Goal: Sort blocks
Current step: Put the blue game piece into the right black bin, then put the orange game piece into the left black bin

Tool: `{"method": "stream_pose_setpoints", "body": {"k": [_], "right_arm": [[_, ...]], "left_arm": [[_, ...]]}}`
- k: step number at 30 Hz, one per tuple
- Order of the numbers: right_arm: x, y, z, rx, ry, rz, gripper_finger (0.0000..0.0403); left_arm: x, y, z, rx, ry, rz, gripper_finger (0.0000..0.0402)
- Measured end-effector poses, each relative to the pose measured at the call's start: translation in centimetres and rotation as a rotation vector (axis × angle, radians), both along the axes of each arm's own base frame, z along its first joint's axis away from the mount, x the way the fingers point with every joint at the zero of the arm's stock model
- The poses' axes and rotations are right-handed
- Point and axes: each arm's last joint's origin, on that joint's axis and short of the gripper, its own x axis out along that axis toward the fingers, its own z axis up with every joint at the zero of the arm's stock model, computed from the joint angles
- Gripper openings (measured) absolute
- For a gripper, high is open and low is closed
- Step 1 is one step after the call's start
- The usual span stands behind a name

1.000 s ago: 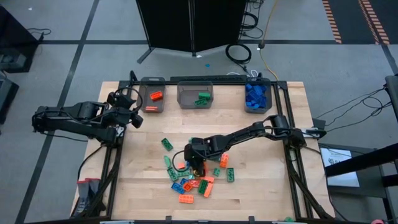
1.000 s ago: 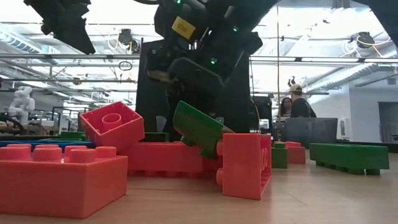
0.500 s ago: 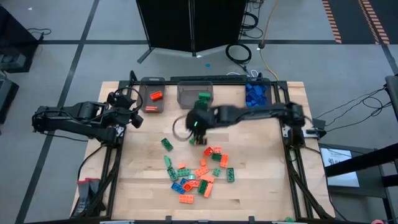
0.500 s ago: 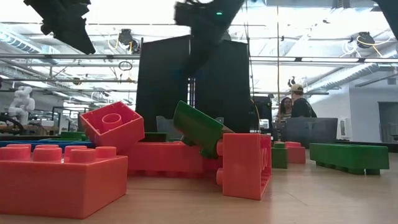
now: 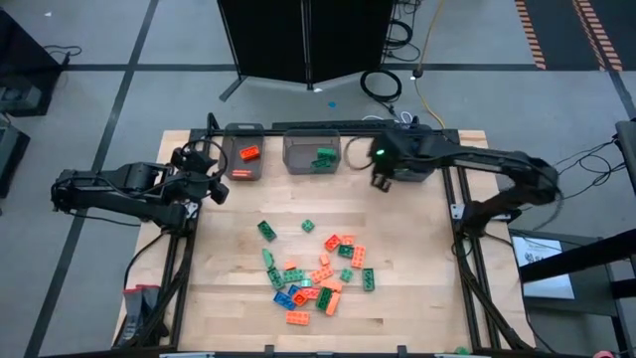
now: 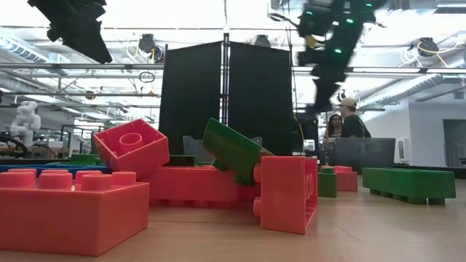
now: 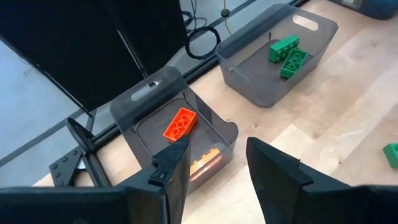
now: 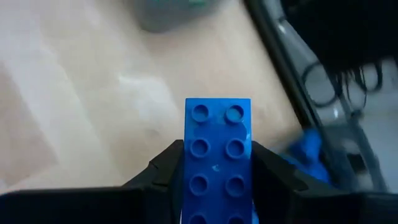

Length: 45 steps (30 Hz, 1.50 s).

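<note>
Several orange, green and blue blocks (image 5: 316, 273) lie in a loose pile on the table's near middle. My right gripper (image 5: 381, 179) is above the table's far right, just beside the bin of blue blocks (image 8: 306, 152), shut on a blue brick (image 8: 217, 149). My left gripper (image 7: 214, 168) hangs open over the table's far left corner, near the bin with orange blocks (image 7: 180, 122), with nothing between its fingers. My right gripper pinches the blue brick by its two long sides (image 8: 188, 171) between its two fingers. The brick lies along the fingers with its studded top facing the wrist camera and its free end (image 8: 217, 106) sticking out past the fingertips. It is lifted clear of the table, and the fingers slant down.
Three grey bins stand along the far edge: orange blocks in the left one (image 5: 243, 159), green in the middle one (image 5: 313, 154), blue in the right one. A black frame rail (image 5: 452, 199) runs along the table's right side. Bare wood lies between the pile and the bins.
My right gripper has risen from the pile at the table's near middle and swung quickly toward the far right, up to the bin with blue blocks, turning as it went. It has stayed shut.
</note>
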Motion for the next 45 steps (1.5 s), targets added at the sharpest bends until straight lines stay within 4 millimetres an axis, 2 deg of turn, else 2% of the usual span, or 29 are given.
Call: {"method": "stream_pose_setpoints", "body": {"k": [5, 10, 15, 22, 24, 27, 29, 31, 34, 38, 42, 45], "right_arm": [[-4.8, -2.2, -0.7, -0.036, -0.007, -0.242, 0.0122], [-6.9, -4.7, -1.1, -0.043, -0.048, -0.402, 0.0122], [-7.7, -7.1, -2.1, -0.030, -0.056, -0.504, 0.0122], [-7.8, -9.4, -4.3, 0.028, -0.037, -0.550, 0.0122], [-7.6, -9.8, -4.7, 0.037, -0.041, -0.535, 0.0146], [-7.2, -10.2, -5.1, 0.044, -0.053, -0.523, 0.0219], [-7.1, -10.2, -5.1, 0.040, -0.057, -0.521, 0.0259], [-7.1, -10.3, -5.0, 0.034, -0.063, -0.517, 0.0281], [-6.9, -10.3, -3.6, 0.027, -0.107, -0.481, 0.0286], [-5.9, -9.8, -0.2, 0.116, -0.304, -0.314, 0.0271], [-3.7, -7.3, 3.1, 0.281, -0.521, -0.002, 0.0255], [-1.5, -4.3, 3.4, 0.339, -0.516, 0.178, 0.0247]], "left_arm": [[0.2, 0.0, 0.2, 0.005, -0.033, 0.005, 0.0160], [0.8, 0.0, 0.7, 0.003, -0.117, 0.008, 0.0160], [1.9, -0.2, 1.1, -0.030, -0.203, -0.024, 0.0160], [3.2, -0.3, 0.4, -0.066, -0.145, -0.057, 0.0160], [3.5, -0.4, 0.3, -0.072, -0.130, -0.062, 0.0160], [3.8, -0.4, 0.0, -0.084, -0.111, -0.075, 0.0160], [4.0, -0.4, 0.0, -0.078, -0.092, -0.090, 0.0160], [4.0, -0.4, -0.1, -0.077, -0.084, -0.099, 0.0160], [4.0, -0.4, -0.1, -0.071, -0.077, -0.107, 0.0160], [4.0, -0.4, -0.1, -0.070, -0.076, -0.107, 0.0160], [4.0, -0.4, -0.1, -0.065, -0.072, -0.110, 0.0160], [4.0, -0.4, -0.1, -0.062, -0.071, -0.108, 0.0160]]}}
